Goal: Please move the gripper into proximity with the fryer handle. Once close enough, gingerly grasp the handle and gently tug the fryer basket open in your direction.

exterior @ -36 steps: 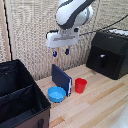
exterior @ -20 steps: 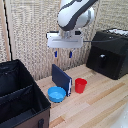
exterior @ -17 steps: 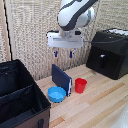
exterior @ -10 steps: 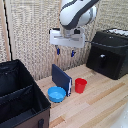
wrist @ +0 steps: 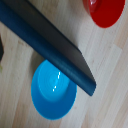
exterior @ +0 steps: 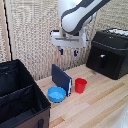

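Observation:
The black air fryer stands at the exterior view's right, with its flat-fronted fryer basket [exterior: 106, 62] shut. The small black upright fryer handle [exterior: 102, 61] juts from that front face. My gripper [exterior: 68, 52] hangs on the white arm high above the table, well to the left of the fryer and apart from it. Its two blue-tipped fingers [exterior: 61, 51] point down and stand apart with nothing between them. The fryer and the gripper's fingers do not show in the wrist view.
A dark blue upright panel [exterior: 61, 78] [wrist: 47, 44], a blue bowl [exterior: 56, 94] [wrist: 53, 93] and a red cup [exterior: 80, 85] [wrist: 104, 12] sit on the wooden table below the gripper. A large black divided bin [exterior: 17, 97] fills the exterior view's lower left.
The gripper has drifted a little toward the exterior view's right, nearer the fryer. Its fingers have stayed open. Nothing on the table has moved.

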You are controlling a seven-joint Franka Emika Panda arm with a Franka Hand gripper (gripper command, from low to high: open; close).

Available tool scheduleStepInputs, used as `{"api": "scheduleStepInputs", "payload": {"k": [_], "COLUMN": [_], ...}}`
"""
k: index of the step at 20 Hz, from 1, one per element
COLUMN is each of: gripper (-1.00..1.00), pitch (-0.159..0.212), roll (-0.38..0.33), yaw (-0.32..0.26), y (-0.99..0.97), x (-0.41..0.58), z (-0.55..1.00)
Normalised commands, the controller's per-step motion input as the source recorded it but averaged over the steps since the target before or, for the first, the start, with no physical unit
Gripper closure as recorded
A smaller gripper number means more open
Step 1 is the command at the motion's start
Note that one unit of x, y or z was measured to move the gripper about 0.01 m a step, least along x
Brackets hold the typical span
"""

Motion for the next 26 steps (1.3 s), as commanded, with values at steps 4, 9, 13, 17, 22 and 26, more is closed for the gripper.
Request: {"api": "scheduleStepInputs", "payload": {"k": [4, 9, 13, 17, 22, 26], "gripper": [-1.00, -1.00, -1.00, -1.00, -1.00, -1.00], "pitch": [-0.146, -0.159, -0.137, -0.128, -0.087, -0.061], "roll": [-0.375, -0.367, -0.369, -0.308, -0.217, -0.182], "yaw": [-0.009, -0.026, -0.003, 0.000, 0.000, 0.000], "y": [-0.15, -0.28, -0.38, -0.50, -0.58, -0.65], "x": [0.014, 0.001, 0.000, 0.000, 0.000, 0.000], "z": [0.00, 0.00, -0.12, -0.25, -0.30, -0.27]}}
